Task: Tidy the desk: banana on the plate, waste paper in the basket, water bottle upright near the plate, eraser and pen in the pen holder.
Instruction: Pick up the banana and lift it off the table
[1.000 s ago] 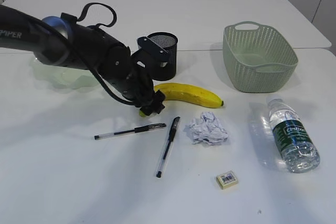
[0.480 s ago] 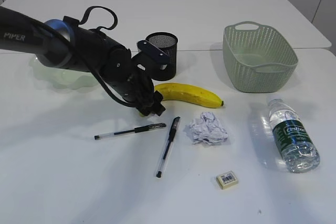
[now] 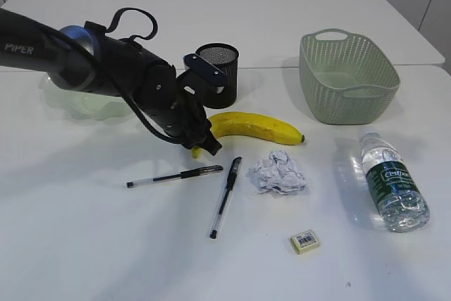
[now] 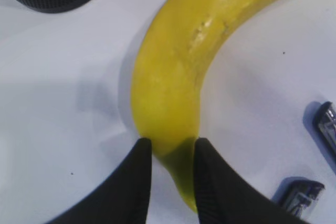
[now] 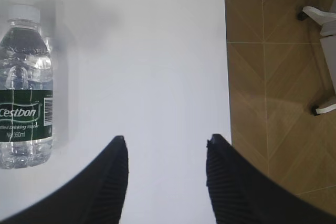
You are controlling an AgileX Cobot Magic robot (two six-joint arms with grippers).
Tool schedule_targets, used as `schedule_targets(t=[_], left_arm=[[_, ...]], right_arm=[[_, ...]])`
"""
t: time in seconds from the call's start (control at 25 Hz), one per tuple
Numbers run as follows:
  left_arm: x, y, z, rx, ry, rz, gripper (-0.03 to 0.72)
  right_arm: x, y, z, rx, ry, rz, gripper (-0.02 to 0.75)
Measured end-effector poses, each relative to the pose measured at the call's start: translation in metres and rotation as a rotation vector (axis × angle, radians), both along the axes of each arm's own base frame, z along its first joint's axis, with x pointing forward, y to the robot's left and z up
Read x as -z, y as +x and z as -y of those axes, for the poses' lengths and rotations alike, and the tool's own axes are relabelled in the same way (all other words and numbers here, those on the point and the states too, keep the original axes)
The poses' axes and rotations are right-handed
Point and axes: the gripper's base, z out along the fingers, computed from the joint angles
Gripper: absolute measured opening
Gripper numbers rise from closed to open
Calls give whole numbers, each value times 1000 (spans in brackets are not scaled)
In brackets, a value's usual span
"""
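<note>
Nearest lies the eraser (image 3: pixel 304 242), with two pens (image 3: pixel 225 196) left of it and the crumpled paper (image 3: pixel 280 173) beyond. The water bottle (image 3: pixel 393 184) lies on its side at right (cap pointing away). Mid-desk, the left gripper (image 4: pixel 172 161) pinches the banana (image 3: pixel 257 127) at its stem end. The right gripper (image 5: pixel 166 167) stands open over bare desk (image 3: pixel 84 244). Farther back: pen holder (image 3: pixel 219 70), basket (image 3: pixel 347 75), plate (image 3: pixel 91 102) at left.
</note>
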Motion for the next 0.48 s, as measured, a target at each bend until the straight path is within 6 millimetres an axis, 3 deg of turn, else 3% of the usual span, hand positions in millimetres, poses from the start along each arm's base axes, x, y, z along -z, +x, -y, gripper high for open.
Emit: schedule_targets(t=[0.32, 0.48], left_arm=[[1, -2, -2, -8, 27, -33, 168], [4, -4, -5, -16, 61, -72, 117]], right_arm=[[0, 0, 0, 0, 2, 0, 368], [0, 0, 0, 0, 2, 0, 368]])
